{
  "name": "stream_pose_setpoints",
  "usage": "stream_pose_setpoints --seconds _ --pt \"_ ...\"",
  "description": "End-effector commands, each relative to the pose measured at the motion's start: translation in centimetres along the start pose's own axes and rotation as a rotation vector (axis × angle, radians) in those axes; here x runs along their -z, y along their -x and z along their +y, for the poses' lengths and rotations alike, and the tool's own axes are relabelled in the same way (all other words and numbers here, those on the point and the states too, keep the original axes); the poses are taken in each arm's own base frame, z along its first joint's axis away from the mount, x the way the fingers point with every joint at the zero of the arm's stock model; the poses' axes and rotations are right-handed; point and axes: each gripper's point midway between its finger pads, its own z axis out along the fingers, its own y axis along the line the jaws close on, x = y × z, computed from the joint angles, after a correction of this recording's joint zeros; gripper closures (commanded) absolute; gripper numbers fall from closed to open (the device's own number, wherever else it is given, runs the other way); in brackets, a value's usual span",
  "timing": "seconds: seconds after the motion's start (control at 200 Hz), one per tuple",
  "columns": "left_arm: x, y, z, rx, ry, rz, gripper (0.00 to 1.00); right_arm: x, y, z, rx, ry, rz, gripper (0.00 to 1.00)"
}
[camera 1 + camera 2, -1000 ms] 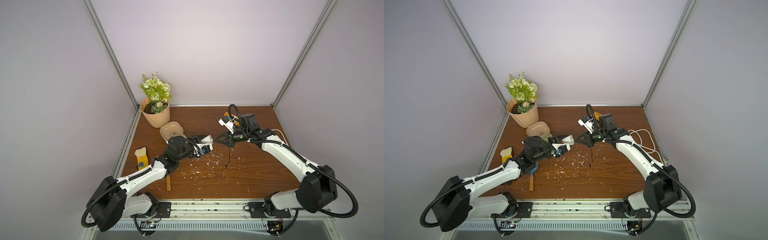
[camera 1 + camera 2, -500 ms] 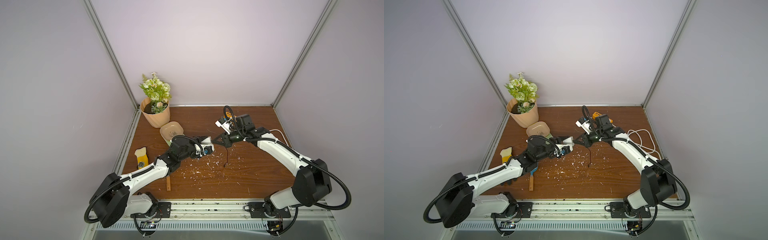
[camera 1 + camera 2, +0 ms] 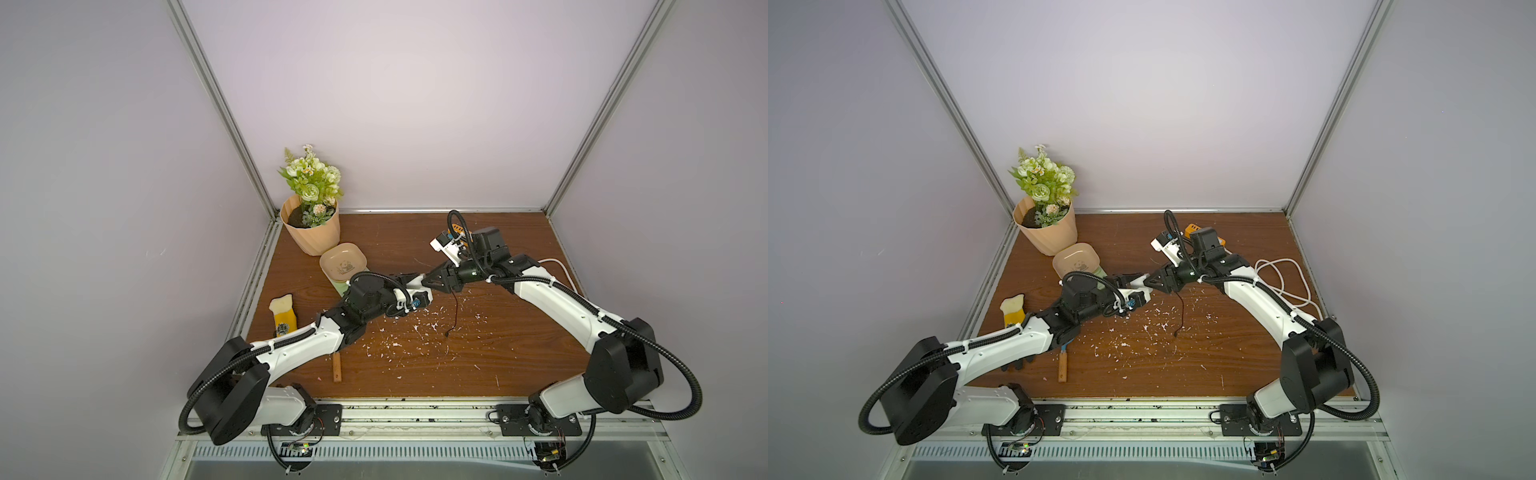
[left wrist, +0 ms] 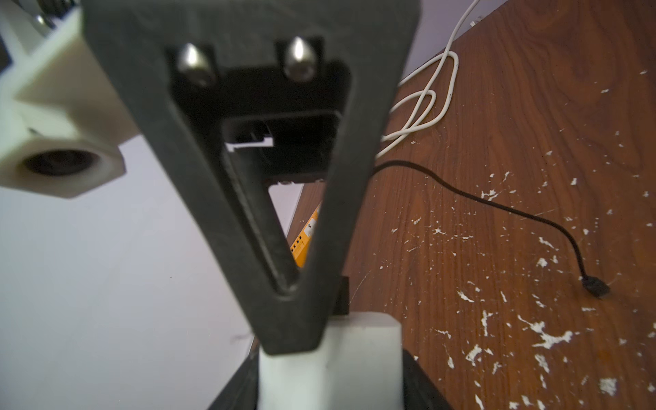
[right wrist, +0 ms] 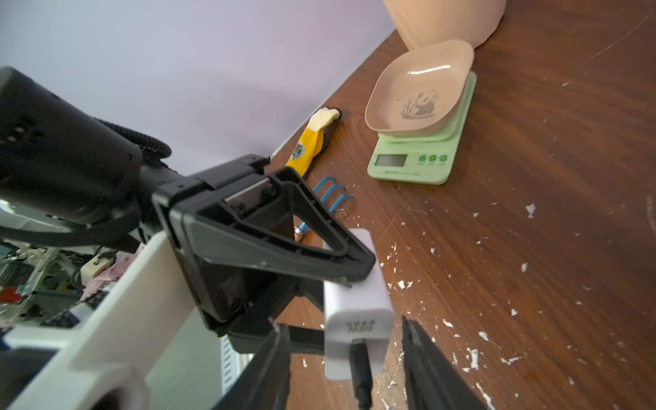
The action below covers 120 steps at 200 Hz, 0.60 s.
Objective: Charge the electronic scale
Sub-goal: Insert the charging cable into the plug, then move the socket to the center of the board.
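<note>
While the left gripper (image 5: 346,280) clamps the white charger (image 5: 355,301), black cable (image 5: 360,365) plugged in | right gripper (image 5: 342,324) jaws spread either side, apparently clear | electronic scale (image 5: 419,156) sits on table (image 5: 532,213) beside flower pot (image 5: 443,21).

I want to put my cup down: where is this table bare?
The table is bare at the back between flower pot and power strip, and in front between black cable and right arm. Crowded: left side with scale and glove, and the middle, where left tool and right tool meet at the white charger.
</note>
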Motion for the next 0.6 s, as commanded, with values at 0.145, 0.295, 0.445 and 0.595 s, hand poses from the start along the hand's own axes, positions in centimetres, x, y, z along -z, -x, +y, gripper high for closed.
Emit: stream_pose_setpoints --seconds 0.145,0.295,0.445,0.595 --pt "-0.7 -0.5 0.8 0.072 0.055 0.006 0.76 9.7 6.6 -8.8 0.000 -0.411 -0.279 0.35" --pt "-0.5 0.2 1.0 0.101 0.052 -0.016 0.76 11.8 7.2 -19.4 -0.156 -0.758 -0.257 0.39" --pt "-0.1 0.5 0.8 0.128 0.044 -0.017 0.76 10.8 7.2 -27.7 -0.302 -0.852 -0.184 0.45" --pt "0.6 1.2 0.5 0.145 0.047 -0.020 0.76 8.9 7.3 -33.1 -0.349 -0.890 -0.157 0.44"
